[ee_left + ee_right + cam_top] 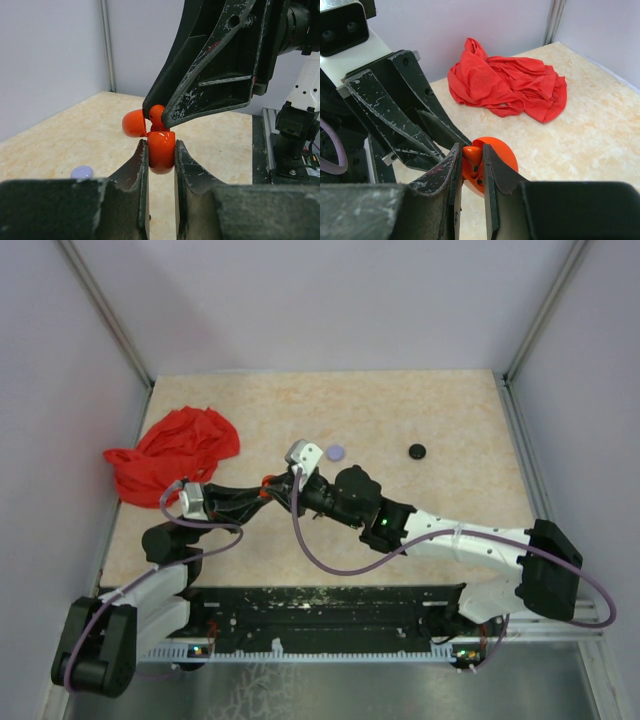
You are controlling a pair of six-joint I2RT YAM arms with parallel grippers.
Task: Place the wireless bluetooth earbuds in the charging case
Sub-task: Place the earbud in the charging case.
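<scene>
My left gripper (161,145) is shut on the body of the orange charging case (161,156), holding it above the table with its lid (133,123) swung open to the left. Directly over the case's open top, my right gripper (472,150) is shut on one reddish-orange earbud (473,156). In the left wrist view the earbud (156,114) shows just under the right gripper's fingers (215,85). From the right wrist view, the case's inside (503,154) lies right behind the earbud. In the top view both grippers meet at the case (266,491), left of the table's middle.
A crumpled red cloth (175,452) lies at the table's left, also in the right wrist view (507,85). A small lavender disc (335,452) and a black disc (417,451) sit farther back on the marbled table (450,410). Metal posts and walls border the table.
</scene>
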